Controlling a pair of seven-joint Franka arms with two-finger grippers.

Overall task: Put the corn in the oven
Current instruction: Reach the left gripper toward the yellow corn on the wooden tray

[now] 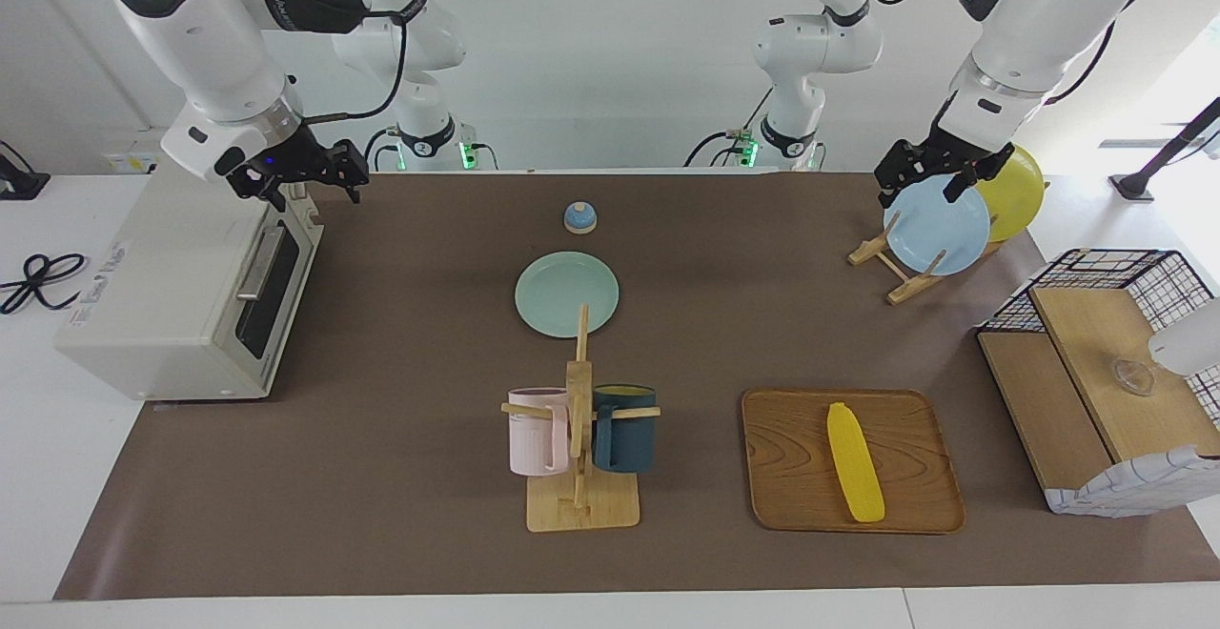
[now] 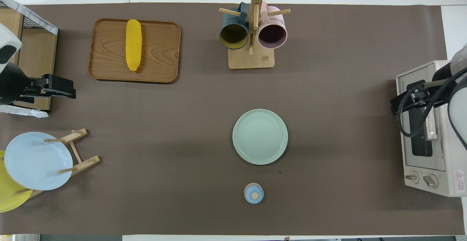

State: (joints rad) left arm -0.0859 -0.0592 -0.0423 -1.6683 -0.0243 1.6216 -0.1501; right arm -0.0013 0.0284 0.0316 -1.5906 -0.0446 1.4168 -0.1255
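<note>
Since we read outward from the robots, the first thing on the worktop is a small blue lidded pot, then the mint plate. Our right gripper hangs over the oven's top front edge, jaws apart and empty, probably stationed there to pull the bar handle; the door is shut. Our left gripper, jaws likewise apart, hovers beyond the plate rack with its blue and yellow plates. Farther out stands the mug tree. Farthest, toward the left arm's end, the corn lies flat on the wooden tray, untouched.
</note>
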